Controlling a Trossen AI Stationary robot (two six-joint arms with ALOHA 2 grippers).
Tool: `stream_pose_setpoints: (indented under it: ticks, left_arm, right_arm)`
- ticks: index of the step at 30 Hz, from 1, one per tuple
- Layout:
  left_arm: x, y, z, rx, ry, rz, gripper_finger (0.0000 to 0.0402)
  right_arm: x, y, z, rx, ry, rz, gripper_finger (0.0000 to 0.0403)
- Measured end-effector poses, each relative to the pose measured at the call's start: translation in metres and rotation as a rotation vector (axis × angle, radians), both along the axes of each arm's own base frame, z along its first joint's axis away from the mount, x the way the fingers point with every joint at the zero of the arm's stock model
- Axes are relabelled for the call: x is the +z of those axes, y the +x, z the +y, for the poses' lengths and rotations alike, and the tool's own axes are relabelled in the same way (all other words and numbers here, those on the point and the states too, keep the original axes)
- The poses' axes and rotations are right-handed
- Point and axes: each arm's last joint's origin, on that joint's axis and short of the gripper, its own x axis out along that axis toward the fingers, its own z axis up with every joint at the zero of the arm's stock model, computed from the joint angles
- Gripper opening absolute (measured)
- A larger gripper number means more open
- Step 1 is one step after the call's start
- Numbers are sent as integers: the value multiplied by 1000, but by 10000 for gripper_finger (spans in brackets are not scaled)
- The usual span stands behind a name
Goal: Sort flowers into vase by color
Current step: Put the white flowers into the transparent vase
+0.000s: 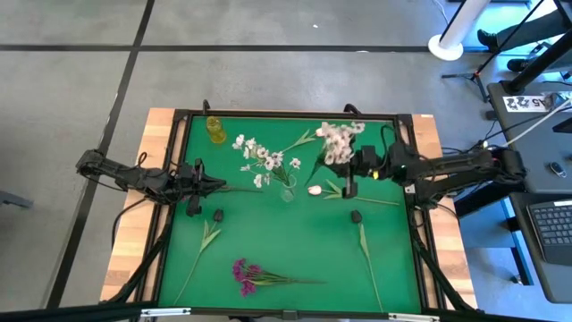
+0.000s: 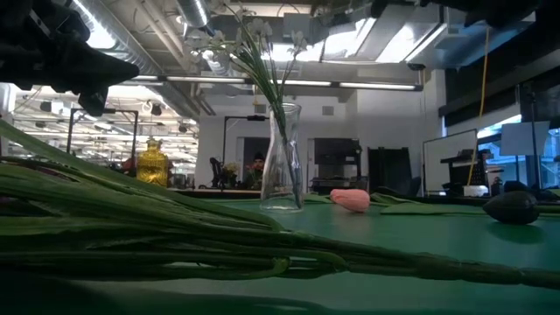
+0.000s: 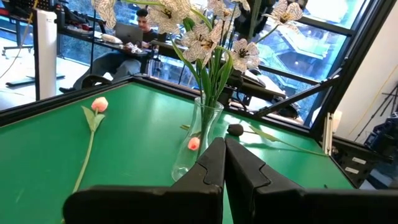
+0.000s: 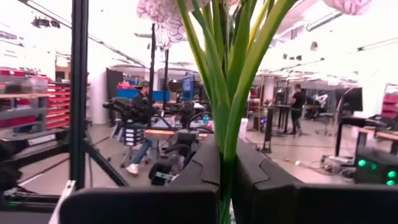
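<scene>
A clear glass vase (image 1: 288, 190) stands mid-table with white blossom sprays (image 1: 262, 157) in it. My right gripper (image 1: 345, 166) is right of it, shut on a bunch of pale pink flowers (image 1: 339, 138). My left gripper (image 1: 217, 186) is shut on nothing and hovers left of the vase (image 3: 198, 134). A small yellow vase (image 1: 215, 130) stands at the far left. A magenta cluster (image 1: 245, 273) lies near the front edge. Two leaf stems (image 1: 207, 240) (image 1: 365, 243) and a pink bud (image 1: 314, 190) lie flat on the green top. My right gripper pinches the pink bunch by its green stems (image 4: 227, 146), several together, between the two fingers (image 4: 202, 168). The fingers come in level from the table's right and lie across the stems. The bunch stands upright with its blossoms (image 4: 163, 14) above the fingers; its lower ends are hidden.
Two small dark objects (image 1: 218, 215) (image 1: 356, 216) lie on the green top. A black frame (image 1: 179, 143) rims the table. In the low view, green stems (image 2: 175, 229) fill the foreground. People sit and stand in the room beyond.
</scene>
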Motion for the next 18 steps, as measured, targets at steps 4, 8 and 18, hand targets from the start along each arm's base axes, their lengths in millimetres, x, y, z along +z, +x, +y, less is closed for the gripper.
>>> stream_pose_setpoints:
  ticks: [4,8,18]
  left_arm:
    - [0,0,0,0,0,0,0]
    - [0,0,0,0,0,0,0]
    - [0,0,0,-1,0,0,0]
  right_arm:
    - [-11,15,-1,-29,-4,-32,9]
    - [-25,29,-2,-36,-6,-35,6]
    - [-48,44,-3,-81,-26,49,8]
